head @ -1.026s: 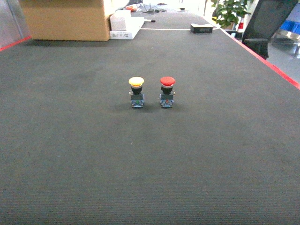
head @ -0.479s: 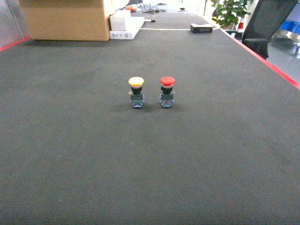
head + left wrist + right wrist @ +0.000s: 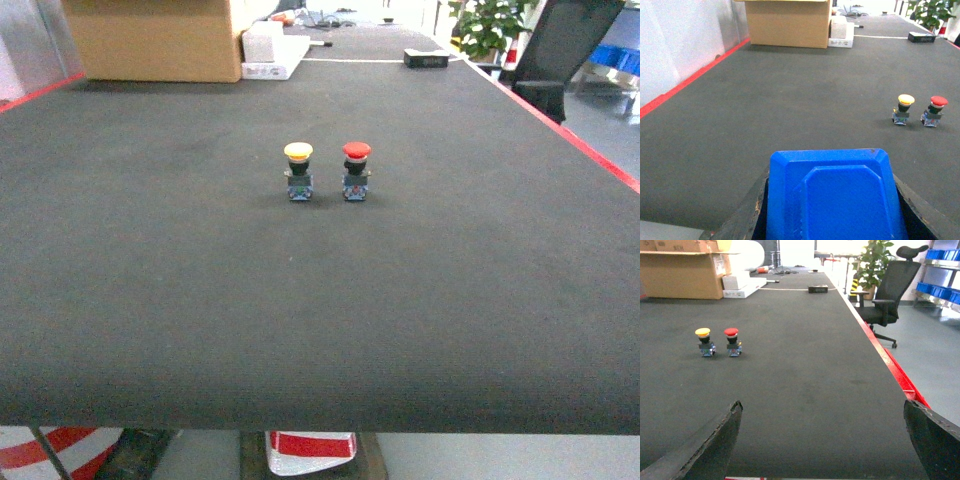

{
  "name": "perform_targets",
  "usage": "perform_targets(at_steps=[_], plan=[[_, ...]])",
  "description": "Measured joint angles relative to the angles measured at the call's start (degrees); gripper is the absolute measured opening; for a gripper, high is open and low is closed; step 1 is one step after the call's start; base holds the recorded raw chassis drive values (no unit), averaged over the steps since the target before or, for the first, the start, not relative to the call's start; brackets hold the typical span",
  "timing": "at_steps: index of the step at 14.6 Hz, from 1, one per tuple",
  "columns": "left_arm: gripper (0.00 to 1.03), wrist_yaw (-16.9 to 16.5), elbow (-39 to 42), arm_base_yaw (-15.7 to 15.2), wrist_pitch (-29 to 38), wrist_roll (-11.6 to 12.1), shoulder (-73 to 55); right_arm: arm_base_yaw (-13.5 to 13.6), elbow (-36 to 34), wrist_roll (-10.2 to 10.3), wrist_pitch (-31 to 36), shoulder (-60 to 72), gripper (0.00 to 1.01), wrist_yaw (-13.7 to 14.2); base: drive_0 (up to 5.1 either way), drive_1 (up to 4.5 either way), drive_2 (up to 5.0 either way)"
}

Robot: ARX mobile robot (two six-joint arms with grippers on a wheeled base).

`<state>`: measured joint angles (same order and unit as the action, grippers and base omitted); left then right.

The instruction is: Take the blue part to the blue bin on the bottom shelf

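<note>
Left wrist view: blue part (image 3: 832, 197) gripped in left pincer (image 3: 832, 220), above the surface (image 3: 765, 110).
Pick done; right pincer (image 3: 822, 440) wide, empty. Placing remains: blue bins on a shelf rack in right wrist view.

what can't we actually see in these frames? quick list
- Blue bins and shelf rack: partly cut by the frame edge.
- Blue plastic part: left wrist view, bottom cut by the frame edge; full shape unknown.
- Left gripper: its fingers mostly hidden by the part.
- Right gripper: only dark fingertips at the frame corners.
- Both arms: absent from the head view.
- Yellow-capped push button and red-capped push button: base details too small.
</note>
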<state>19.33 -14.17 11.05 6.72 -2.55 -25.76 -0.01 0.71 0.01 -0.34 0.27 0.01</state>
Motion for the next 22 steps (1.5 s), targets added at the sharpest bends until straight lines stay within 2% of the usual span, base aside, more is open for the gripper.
perform_targets(at_steps=[22], plan=[[0.44,0.2,0.1,0.0,0.2,0.0,0.3,0.0,0.0,0.0,0.0,0.0,0.98,0.0,-1.5,-1.52,-1.5]])
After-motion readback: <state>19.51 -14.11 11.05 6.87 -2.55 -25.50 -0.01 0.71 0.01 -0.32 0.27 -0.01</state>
